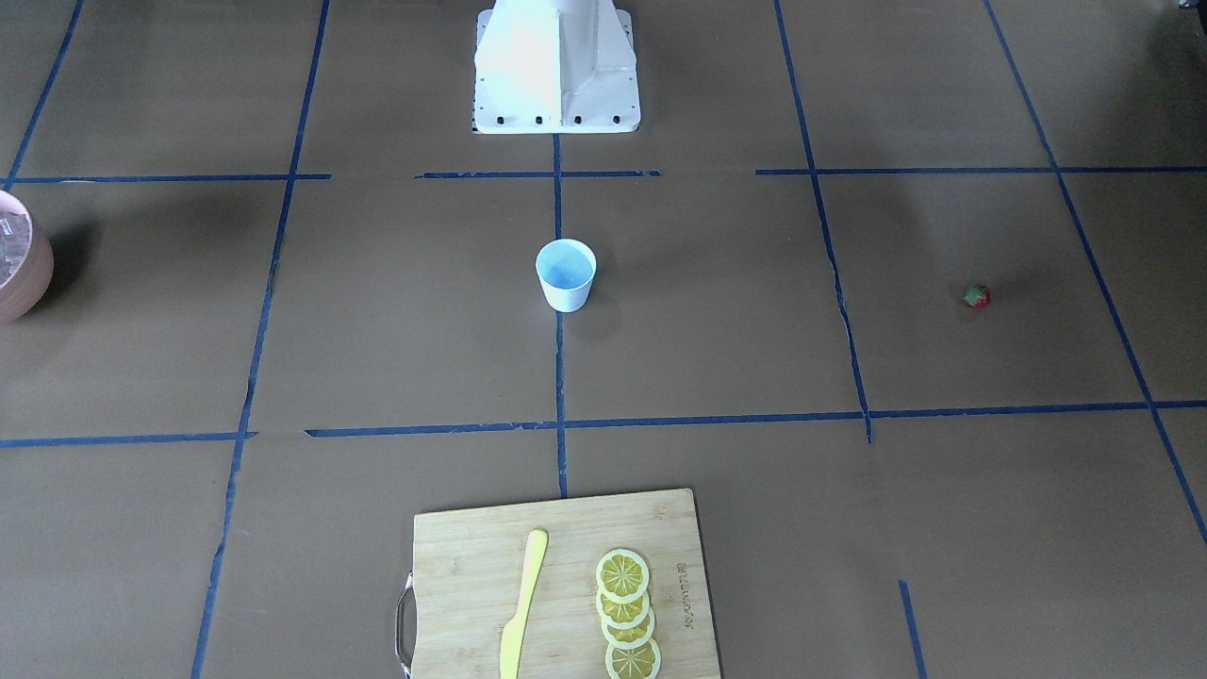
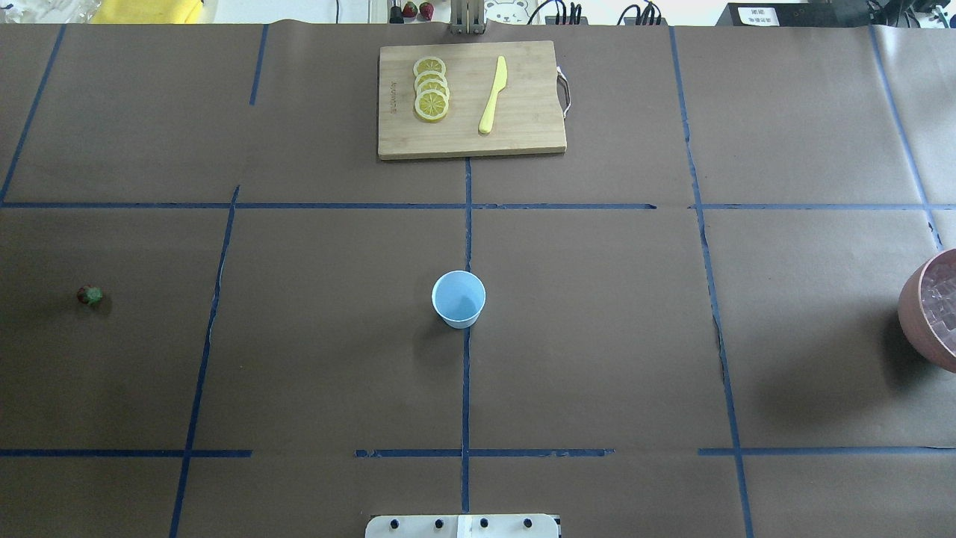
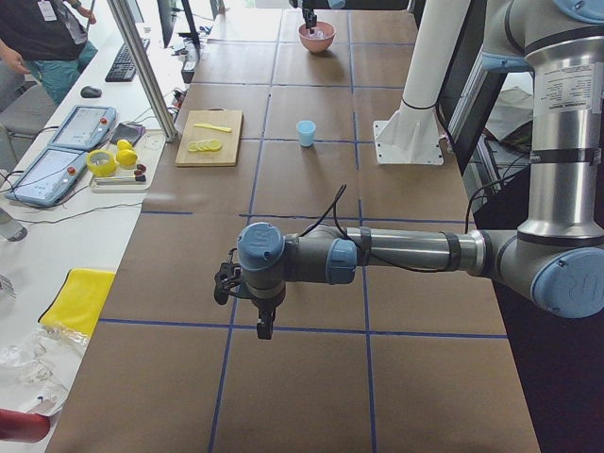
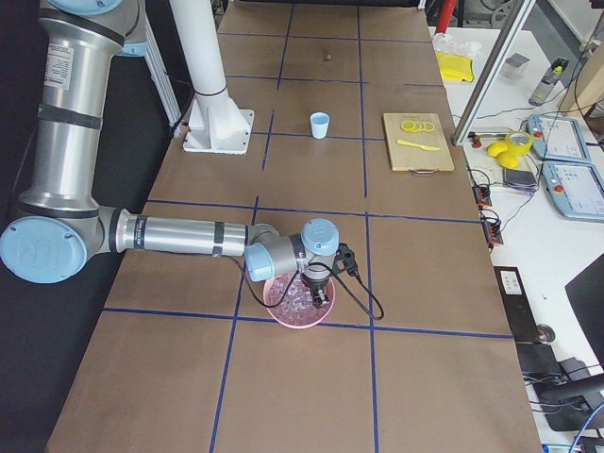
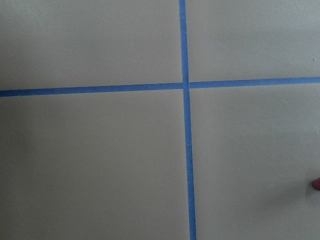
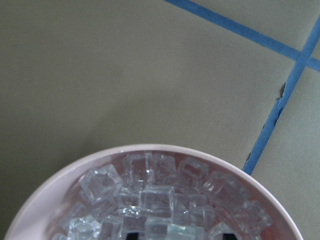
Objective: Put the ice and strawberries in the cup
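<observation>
- The brown table (image 2: pixel 597 336) with its blue tape grid carries everything, and each claw is out at its own end.
- Left claw (image 3: pixel 264 321) hangs over bare paper and points straight down. It only shows from the side, so I can't tell how far apart its fingers are, but it holds nothing.
- Right claw (image 4: pixel 316 294) is down over the pink bowl (image 4: pixel 283 311). It's partly open.
- The wooden cutting board (image 2: pixel 523 127) is well apart from both claws, on the far side of the cup from the robot's base.
- The cup (image 1: pixel 566 294) stands upright roughly midway between the two claws, well away from each, and looks empty.
- A yellow knife (image 2: pixel 493 93) and overlapping lemon slices (image 2: pixel 431 88) lie on the board.
- The strawberry (image 2: pixel 89 296) lies on the table at the left claw's end. The left wrist view only catches a red sliver at its right edge.
- The ice (image 6: pixel 150 195) is piled in the bowl, right under the right claw.
</observation>
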`<state>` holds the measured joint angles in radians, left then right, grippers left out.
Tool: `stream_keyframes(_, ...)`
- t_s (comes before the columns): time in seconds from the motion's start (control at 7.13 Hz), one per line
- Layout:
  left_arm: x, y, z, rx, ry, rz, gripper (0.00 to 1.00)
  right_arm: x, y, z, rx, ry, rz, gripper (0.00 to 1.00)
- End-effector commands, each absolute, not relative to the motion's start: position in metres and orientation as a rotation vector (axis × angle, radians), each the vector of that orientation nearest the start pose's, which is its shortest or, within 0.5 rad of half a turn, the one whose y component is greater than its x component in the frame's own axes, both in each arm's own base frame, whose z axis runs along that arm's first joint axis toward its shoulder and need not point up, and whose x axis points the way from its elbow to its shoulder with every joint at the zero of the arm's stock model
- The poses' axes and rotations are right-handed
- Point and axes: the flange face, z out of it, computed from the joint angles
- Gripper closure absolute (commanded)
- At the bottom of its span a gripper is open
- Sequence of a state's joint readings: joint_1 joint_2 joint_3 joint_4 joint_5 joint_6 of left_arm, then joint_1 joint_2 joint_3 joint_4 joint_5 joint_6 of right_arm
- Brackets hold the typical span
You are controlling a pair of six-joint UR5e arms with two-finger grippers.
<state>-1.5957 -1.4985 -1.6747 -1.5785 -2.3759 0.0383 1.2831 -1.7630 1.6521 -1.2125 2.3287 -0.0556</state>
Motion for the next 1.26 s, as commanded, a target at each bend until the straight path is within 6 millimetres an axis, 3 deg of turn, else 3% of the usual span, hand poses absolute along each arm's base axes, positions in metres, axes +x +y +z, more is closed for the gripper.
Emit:
stream_keyframes(0.0,-0.0727,-0.462,0.6394,0.062,0.805,0.029,0.0,-0.0614,-0.4213,0.6712,0.14,-0.782,-0.427,0.37)
stream_keyframes(0.84,-0.0725,-0.4619,0.6393,0.06,0.808,0.028,0.0,-0.0612,-0.418,0.6747,0.135,-0.767,-0.431,0.42)
stream_keyframes(0.98,-0.0726,-0.4612,0.6401,0.059,0.807,0.027,0.0,-0.0621,-0.4186,0.6741,0.136,-0.767,-0.433,0.47)
stream_keyframes(1.12,-0.0733,-0.461,0.6409,0.058,0.807,0.025,0.0,-0.0621,-0.4186,0.6741,0.136,-0.767,-0.433,0.68)
